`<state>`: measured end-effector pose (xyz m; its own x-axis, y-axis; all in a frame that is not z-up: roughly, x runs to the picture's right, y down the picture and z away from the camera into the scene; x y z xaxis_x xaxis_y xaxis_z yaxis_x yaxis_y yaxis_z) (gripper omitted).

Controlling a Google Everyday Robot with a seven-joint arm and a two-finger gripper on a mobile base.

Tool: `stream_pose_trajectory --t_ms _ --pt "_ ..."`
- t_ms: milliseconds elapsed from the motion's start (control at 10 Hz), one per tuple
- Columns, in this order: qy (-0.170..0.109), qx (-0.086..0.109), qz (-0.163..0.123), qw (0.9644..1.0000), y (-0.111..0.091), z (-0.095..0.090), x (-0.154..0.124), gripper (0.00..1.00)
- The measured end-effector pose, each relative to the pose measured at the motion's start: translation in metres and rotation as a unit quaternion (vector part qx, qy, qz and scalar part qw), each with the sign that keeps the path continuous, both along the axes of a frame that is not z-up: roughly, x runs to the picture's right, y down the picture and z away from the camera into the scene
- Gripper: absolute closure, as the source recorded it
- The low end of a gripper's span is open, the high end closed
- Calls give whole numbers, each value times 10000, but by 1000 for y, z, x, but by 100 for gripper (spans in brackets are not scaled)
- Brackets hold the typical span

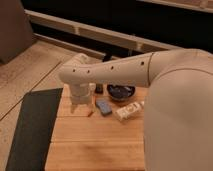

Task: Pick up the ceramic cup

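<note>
One gripper (80, 102), on the end of the white arm (117, 72), points down over the far left part of the wooden table (95, 150) — open or closed cannot be told. Ceramic cup (87, 91): cream-white, close against the gripper's right side; contact cannot be told. Blue object (104, 106): just right of the gripper. Dark bowl (121, 91): farther right, behind the blue object. White bottle (129, 110): lying to the right of the blue object. Black mat (32, 125): left of the gripper — beside the table.
</note>
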<state>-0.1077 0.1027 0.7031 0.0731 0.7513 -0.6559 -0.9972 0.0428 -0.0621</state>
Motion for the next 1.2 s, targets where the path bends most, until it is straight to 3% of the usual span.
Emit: stream_pose_trajectory --t_ms 900,1000,1200 --pt "6 12 2 10000 -1 0 1 35" --pt "56 43 105 9999 -7 4 8 35" --pt "229 273 336 9988 -40 26 55 35"
